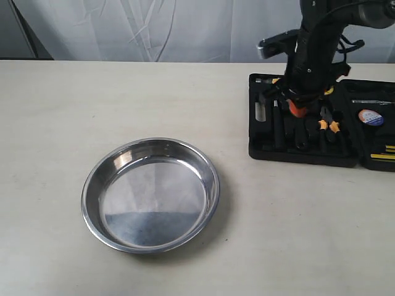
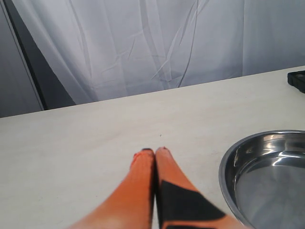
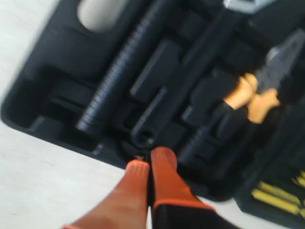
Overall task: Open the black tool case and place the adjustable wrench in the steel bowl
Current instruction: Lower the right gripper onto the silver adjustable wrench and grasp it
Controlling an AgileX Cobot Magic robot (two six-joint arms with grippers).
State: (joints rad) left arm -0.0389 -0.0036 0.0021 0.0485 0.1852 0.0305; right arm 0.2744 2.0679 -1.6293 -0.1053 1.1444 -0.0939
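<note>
The black tool case [image 1: 265,148] lies open at the right of the table, its tools in moulded slots. The adjustable wrench [image 3: 164,107] rests in its slot, slim black handle ending in a ring [image 3: 144,138], silver head at the picture's edge. My right gripper [image 3: 151,156] hovers shut and empty just above that ring end, over the case's near edge [image 3: 47,129]; in the exterior view it hangs over the case [image 1: 297,106]. The steel bowl [image 1: 151,194] sits empty left of the case. My left gripper [image 2: 154,151] is shut with nothing in it, held well above the table, off to the side of the bowl [image 2: 267,176].
Orange-handled pliers [image 1: 328,126] and a ribbed black handle [image 3: 119,71] lie in the case beside the wrench. A round tape measure [image 1: 370,116] and yellow-marked tools [image 1: 384,152] fill the case's right half. A white curtain hangs behind the table.
</note>
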